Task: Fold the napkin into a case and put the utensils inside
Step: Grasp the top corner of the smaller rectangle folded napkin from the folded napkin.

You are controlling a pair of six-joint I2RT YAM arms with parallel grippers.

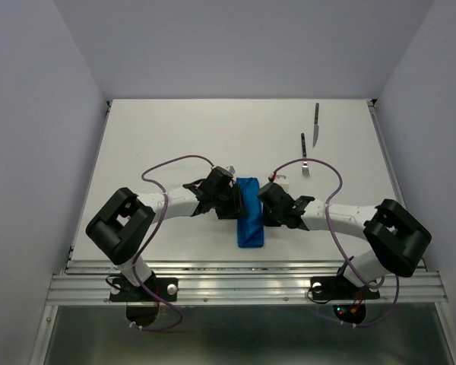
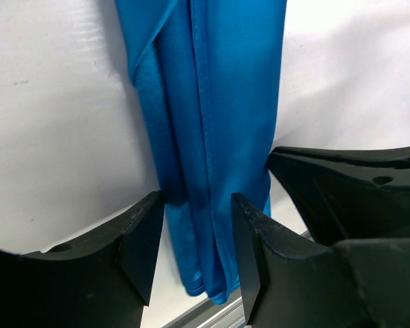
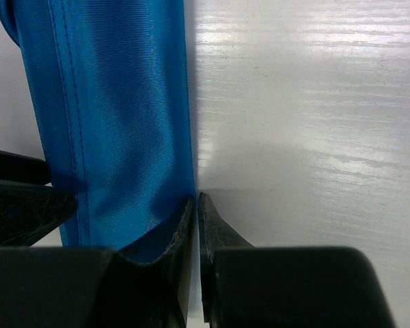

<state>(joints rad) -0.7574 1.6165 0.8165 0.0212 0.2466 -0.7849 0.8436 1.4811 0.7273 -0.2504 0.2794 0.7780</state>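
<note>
The napkin (image 1: 251, 211) is folded into a narrow blue strip that lies lengthwise near the table's front edge. My left gripper (image 1: 233, 204) is at its left side. In the left wrist view the left gripper (image 2: 195, 249) is open, and the layered cloth (image 2: 212, 102) runs between its jaws. My right gripper (image 1: 269, 207) is at the strip's right side. In the right wrist view the right gripper (image 3: 197, 205) is shut, its tips at the right edge of the cloth (image 3: 116, 109), with no cloth visible between them. The fork (image 1: 305, 157) and knife (image 1: 316, 124) lie at the back right.
The white table (image 1: 159, 144) ends in a metal rail (image 1: 243, 285) just in front of the strip. Grey walls (image 1: 38, 114) stand on three sides. Purple cables (image 1: 330, 205) loop off both arms.
</note>
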